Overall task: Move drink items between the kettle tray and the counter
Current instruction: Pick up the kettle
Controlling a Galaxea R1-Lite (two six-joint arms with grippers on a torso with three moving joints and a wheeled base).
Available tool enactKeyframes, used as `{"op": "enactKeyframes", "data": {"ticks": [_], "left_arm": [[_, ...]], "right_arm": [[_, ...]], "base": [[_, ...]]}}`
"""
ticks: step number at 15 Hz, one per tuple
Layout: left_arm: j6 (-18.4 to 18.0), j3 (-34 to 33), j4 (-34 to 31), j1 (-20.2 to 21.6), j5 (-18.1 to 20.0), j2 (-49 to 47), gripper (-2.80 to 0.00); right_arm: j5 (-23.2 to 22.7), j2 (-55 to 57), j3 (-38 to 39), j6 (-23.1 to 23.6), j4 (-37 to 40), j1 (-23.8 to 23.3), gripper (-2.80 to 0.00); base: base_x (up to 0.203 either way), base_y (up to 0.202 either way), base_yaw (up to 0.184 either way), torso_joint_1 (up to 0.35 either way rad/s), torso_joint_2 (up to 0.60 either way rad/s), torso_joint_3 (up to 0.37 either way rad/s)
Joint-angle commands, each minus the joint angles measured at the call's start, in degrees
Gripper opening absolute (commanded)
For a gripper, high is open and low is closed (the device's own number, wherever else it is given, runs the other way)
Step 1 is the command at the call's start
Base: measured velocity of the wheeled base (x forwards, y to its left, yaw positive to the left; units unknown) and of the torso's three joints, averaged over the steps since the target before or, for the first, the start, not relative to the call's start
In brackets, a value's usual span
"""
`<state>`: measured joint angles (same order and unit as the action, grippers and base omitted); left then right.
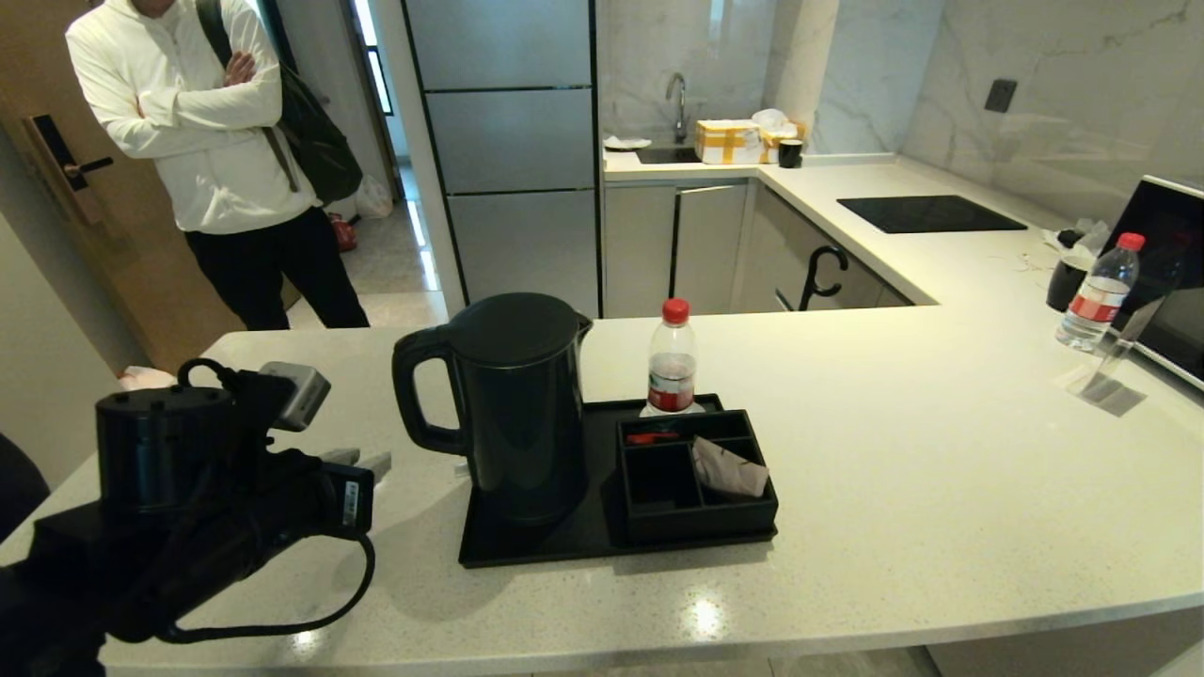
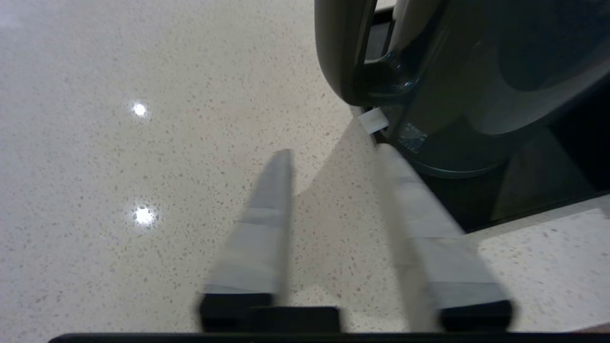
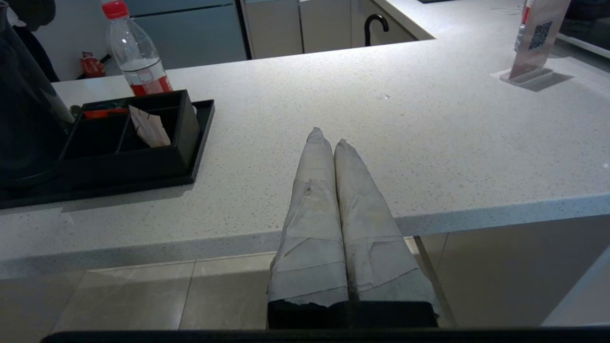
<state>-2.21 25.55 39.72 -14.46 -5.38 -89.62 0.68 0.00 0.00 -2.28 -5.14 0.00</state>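
Observation:
The matte-black kettle point(image 1: 513, 404) stands upright on the left part of the black tray point(image 1: 555, 550), handle toward my left arm. The beige sachet point(image 1: 729, 468) leans inside the black organiser box point(image 1: 696, 508) on the tray's right part. My left gripper point(image 1: 374, 461) is open well above the counter point(image 1: 941, 451), left of the kettle handle point(image 2: 338, 57); nothing lies between its fingers point(image 2: 271, 219). In the left wrist view the left gripper point(image 2: 336, 157) is just short of the handle. My right gripper point(image 3: 329, 136) is shut and empty at the counter's front edge, right of the tray point(image 3: 202, 138), sachet point(image 3: 150, 128) and kettle point(image 3: 24, 119).
A red-capped bottle point(image 1: 672, 362) stands at the tray's back edge. Another bottle point(image 1: 1096, 291), a black cup point(image 1: 1066, 282), a clear sign stand point(image 1: 1110, 362) and a dark appliance point(image 1: 1171, 273) are far right. A black hob point(image 1: 926, 213) lies behind. A person point(image 1: 216, 141) stands beyond the counter.

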Motion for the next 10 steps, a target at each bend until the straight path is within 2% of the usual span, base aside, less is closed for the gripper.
{"op": "enactKeyframes", "data": {"ticks": [1,4,8,10], "left_arm": [[0.0,0.6,0.4,-0.7,-0.8,-2.1,0.00],[-0.3,1.7,3.1,-1.7,-3.9,-3.0,0.00],[-0.5,1.9,10.9,-3.0,-6.2,-7.9,0.00],[-0.6,2.1,15.4,-4.3,-10.7,-12.3,0.00]], "right_arm": [[0.0,0.0,1.7,0.0,0.0,0.0,-2.80],[0.0,0.0,1.7,0.0,0.0,0.0,-2.80],[0.0,0.0,1.7,0.0,0.0,0.0,-2.80],[0.0,0.0,1.7,0.0,0.0,0.0,-2.80]], "base": [[0.000,0.000,0.000,0.000,0.00,0.000],[0.000,0.000,0.000,0.000,0.00,0.000],[0.000,0.000,0.000,0.000,0.00,0.000],[0.000,0.000,0.000,0.000,0.00,0.000]]}}
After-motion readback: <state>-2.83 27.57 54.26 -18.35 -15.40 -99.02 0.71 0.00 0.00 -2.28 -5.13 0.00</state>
